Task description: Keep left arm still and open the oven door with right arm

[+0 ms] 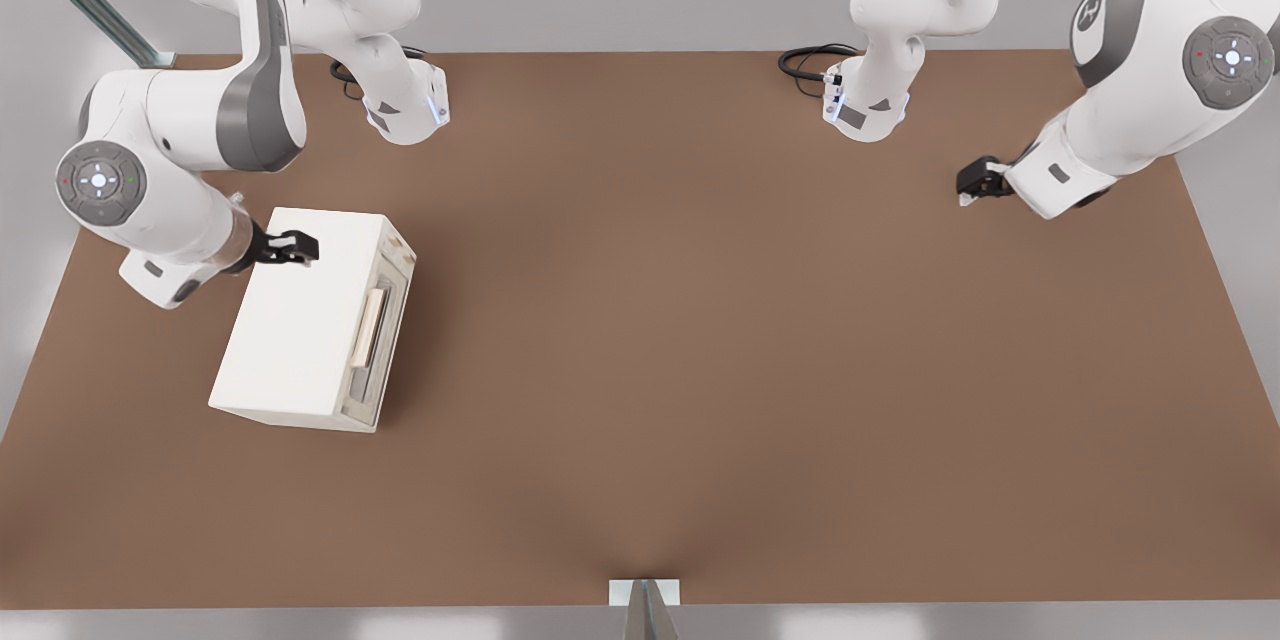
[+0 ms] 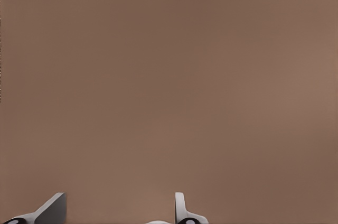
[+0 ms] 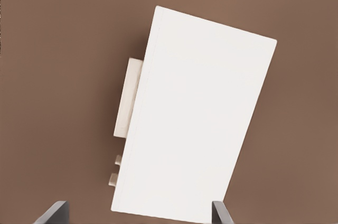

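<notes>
— Where is the oven door (image 1: 377,335)?

— On the side of the cream-white box oven (image 1: 300,320) that faces the front view's right; the oven stands on the brown tabletop (image 1: 750,340) toward the front view's left. The door is shut, narrow and cream-framed, with a greyish window and a pale beige bar handle (image 1: 368,327).

— And from the wrist?

— There the oven's flat, plain top (image 3: 198,118) takes up the middle of the frame; the handle (image 3: 127,97) shows only as a slab jutting past the edge, with two small knobs (image 3: 113,178) beside it. The window is hidden.

— The hand?

— The right arm's black hand (image 1: 292,247) hovers over the top's rear part, fingers (image 3: 53,213) spread apart, gripping nothing.
</notes>
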### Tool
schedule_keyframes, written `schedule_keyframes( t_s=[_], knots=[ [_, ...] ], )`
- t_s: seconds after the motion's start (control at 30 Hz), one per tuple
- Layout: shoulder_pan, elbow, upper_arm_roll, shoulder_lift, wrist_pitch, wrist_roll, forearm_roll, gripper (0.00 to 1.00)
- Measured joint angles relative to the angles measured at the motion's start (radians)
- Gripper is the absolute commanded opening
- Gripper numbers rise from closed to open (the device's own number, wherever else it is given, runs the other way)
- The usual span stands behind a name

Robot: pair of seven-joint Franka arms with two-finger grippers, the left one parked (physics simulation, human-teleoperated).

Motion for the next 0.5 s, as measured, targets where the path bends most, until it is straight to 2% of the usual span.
schedule_keyframes(
  t_s=[0.1,0.13,0.17,0.23,0.3,0.5],
  knots=[
    [0.003,0.022,0.006,0.06,0.028,-0.009,-0.005,0.97],
    [0.044,0.031,0.005,0.105,0.032,-0.007,-0.018,0.34],
    [0.103,0.043,0.006,0.162,0.031,0.0,-0.029,0.21],
    [0.2,0.131,0.003,0.327,0.028,0.02,-0.07,0.21],
    [0.236,0.191,0.0,0.422,0.029,0.038,-0.127,0.21],
    [0.238,0.275,-0.028,0.518,0.047,0.083,-0.24,0.21]
  ],
)
